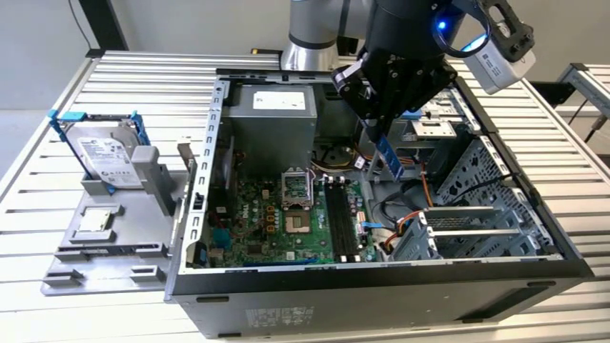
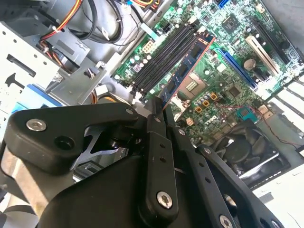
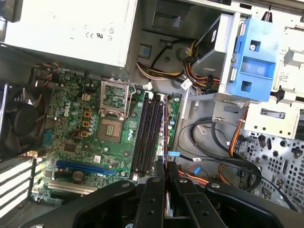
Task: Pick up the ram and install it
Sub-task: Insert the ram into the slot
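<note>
Exterior view: a slatted metal table (image 1: 143, 78) carries an open computer case (image 1: 381, 300), with a green motherboard (image 1: 256, 241) lying flat inside. The arm's black gripper (image 1: 381, 128) hangs above the case, its fingers pinched narrowly on the top end of the ram (image 1: 388, 158). The bluish stick hangs tilted in the air, high above the black memory slots (image 1: 341, 214) and slightly toward the exterior view's right, not seated in any slot.

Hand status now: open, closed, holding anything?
Hand: closed on the thin blue-green rectangular ram stick, held over the green motherboard.
</note>
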You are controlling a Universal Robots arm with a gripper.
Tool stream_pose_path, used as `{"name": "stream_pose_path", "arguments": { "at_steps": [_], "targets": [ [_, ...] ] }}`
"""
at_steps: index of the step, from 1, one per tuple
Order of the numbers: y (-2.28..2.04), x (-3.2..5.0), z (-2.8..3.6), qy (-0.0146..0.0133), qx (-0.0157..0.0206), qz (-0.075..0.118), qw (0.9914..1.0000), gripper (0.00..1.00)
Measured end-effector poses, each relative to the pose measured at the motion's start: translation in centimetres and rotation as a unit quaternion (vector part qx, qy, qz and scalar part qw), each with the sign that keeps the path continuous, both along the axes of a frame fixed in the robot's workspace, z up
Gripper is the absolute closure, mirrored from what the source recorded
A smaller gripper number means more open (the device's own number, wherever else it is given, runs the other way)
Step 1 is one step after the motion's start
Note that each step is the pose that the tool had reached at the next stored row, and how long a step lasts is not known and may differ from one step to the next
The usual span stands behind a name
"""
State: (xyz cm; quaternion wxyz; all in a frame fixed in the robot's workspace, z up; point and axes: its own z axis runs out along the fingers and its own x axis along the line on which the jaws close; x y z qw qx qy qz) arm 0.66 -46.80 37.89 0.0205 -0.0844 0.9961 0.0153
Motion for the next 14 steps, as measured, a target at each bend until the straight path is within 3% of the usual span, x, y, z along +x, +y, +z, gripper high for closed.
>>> {"name": "stream_pose_path", "arguments": {
  "at_steps": [5,14],
  "targets": [
    [0.01,0.00,-0.09,0.0000,0.0000,0.000,1.00000,1.00],
    [0.00,0.00,-0.92,0.0000,-0.0001,-0.001,1.00000,1.00]
  ]
}}
